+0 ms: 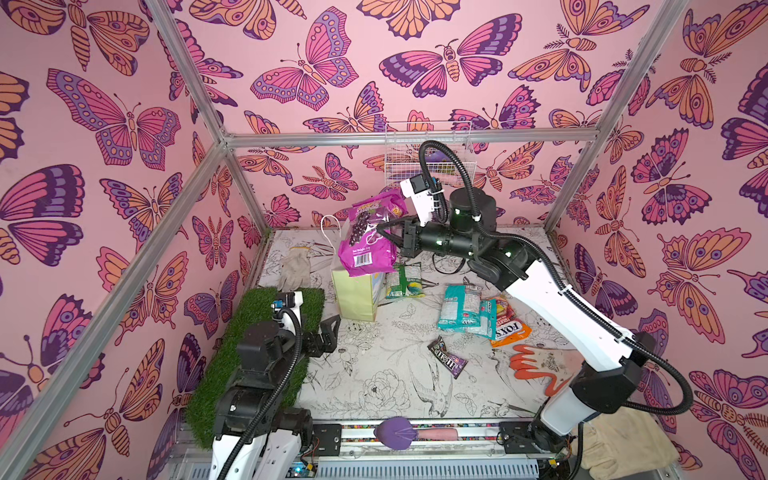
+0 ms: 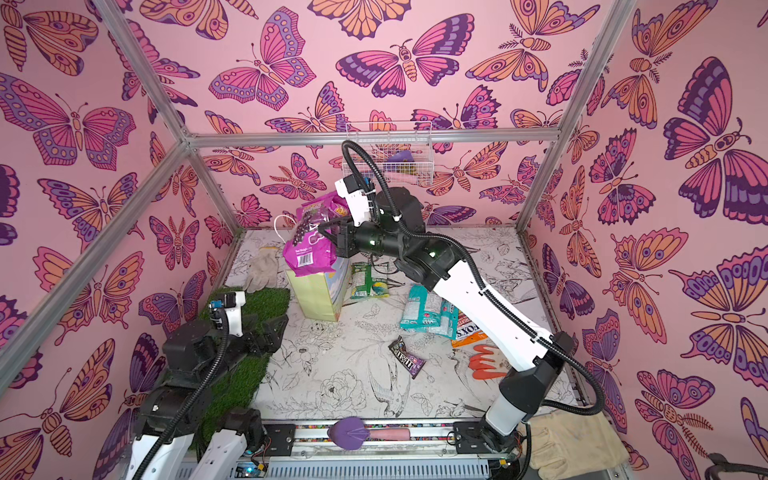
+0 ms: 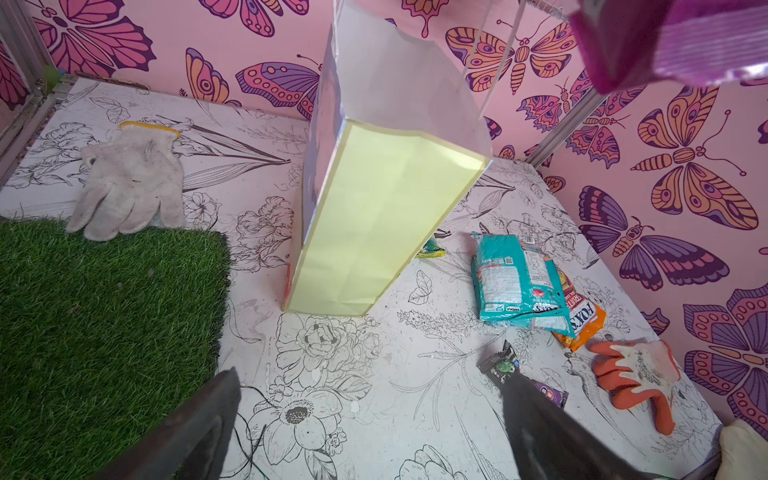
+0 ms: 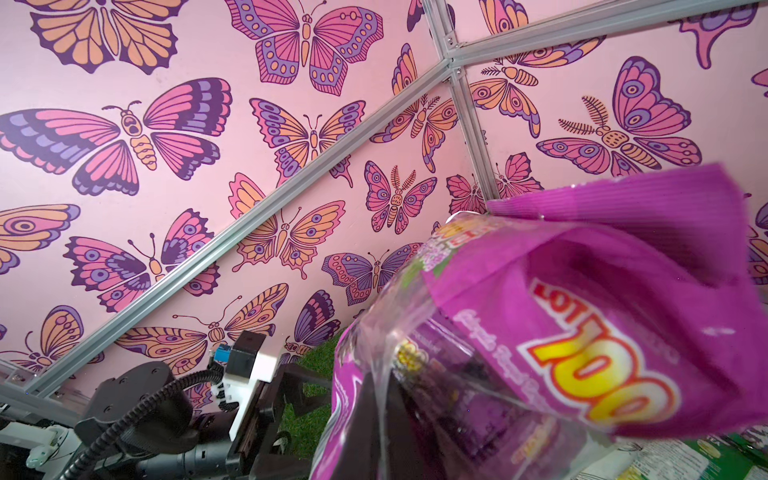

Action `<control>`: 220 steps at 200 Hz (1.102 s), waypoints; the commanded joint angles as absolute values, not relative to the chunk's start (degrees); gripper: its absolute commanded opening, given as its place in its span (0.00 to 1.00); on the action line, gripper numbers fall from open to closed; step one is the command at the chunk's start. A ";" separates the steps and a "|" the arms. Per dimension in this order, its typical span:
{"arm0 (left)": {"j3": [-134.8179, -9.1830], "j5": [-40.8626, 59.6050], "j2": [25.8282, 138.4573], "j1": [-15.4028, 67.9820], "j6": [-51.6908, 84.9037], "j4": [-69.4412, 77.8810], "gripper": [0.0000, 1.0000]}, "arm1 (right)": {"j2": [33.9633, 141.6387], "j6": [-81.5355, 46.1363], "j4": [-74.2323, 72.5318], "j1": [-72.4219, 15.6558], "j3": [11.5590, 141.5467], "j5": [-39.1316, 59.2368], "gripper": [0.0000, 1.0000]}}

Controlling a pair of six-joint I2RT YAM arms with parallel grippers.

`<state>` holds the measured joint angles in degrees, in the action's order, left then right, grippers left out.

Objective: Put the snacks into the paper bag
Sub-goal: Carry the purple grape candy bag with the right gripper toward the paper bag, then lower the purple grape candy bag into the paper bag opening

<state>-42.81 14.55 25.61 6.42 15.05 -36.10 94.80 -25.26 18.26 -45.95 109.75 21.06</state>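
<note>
A: How far along are we?

B: We see the right gripper (image 1: 386,232) pinching a large purple pouch (image 1: 368,245) and holding it over the open top of the paper bag (image 1: 355,297). The pouch's lower edge hangs at the bag's rim, and we cannot tell whether it touches. It is not yet inside.

A: And the other snacks?

B: They lie on the table to the right of the bag. The green packets (image 1: 405,282) are just beside it and the teal packets (image 1: 465,309) are farther off. An orange bag (image 1: 509,330) sits partly under the teal ones, and a small brown packet (image 1: 449,356) lies nearer the front. We cannot see into the bag, so we judge most of the task remains.

A: And our left gripper (image 1: 328,334)?

B: It is spread wide and empty, near the bag's left front, at the edge of a grass mat (image 1: 249,353).
</note>
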 commanded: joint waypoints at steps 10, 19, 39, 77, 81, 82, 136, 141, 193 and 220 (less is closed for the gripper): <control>-42.02 14.15 25.22 6.60 14.55 -36.97 1.00 | 96.90 -23.88 14.18 -46.53 116.11 21.59 0.00; -42.02 14.23 25.31 6.60 14.51 -36.97 1.00 | 97.93 -23.82 14.73 -46.57 117.27 21.32 0.00; -42.09 14.24 25.39 6.61 14.55 -37.00 1.00 | 100.52 -23.40 17.06 -46.57 120.65 20.63 0.00; -42.07 14.24 25.31 6.59 14.41 -37.00 1.00 | 105.10 -22.10 20.98 -46.58 125.84 18.74 0.00; -42.10 14.24 25.31 6.63 14.50 -36.98 0.99 | 105.53 -21.99 21.42 -46.66 126.35 18.32 0.00; -42.10 14.24 25.31 6.61 14.50 -36.95 1.00 | 105.63 -21.94 21.57 -46.67 126.45 18.26 0.00; -42.11 14.33 25.31 6.60 14.37 -36.92 1.00 | 109.40 -20.50 25.32 -46.64 130.24 15.22 0.00; -42.18 14.33 25.36 6.65 14.33 -36.98 1.00 | 109.72 -20.39 25.68 -46.64 130.46 15.12 0.00; -42.13 14.41 25.31 6.63 14.35 -36.92 1.00 | 111.58 -19.78 27.73 -46.61 131.66 13.24 0.00; -42.14 14.41 25.33 6.64 14.38 -36.93 1.00 | 111.71 -19.17 28.36 -46.65 131.98 11.08 0.00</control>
<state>-42.81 14.55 25.61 6.42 15.03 -36.10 111.98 -21.06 31.31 -46.28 128.16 13.87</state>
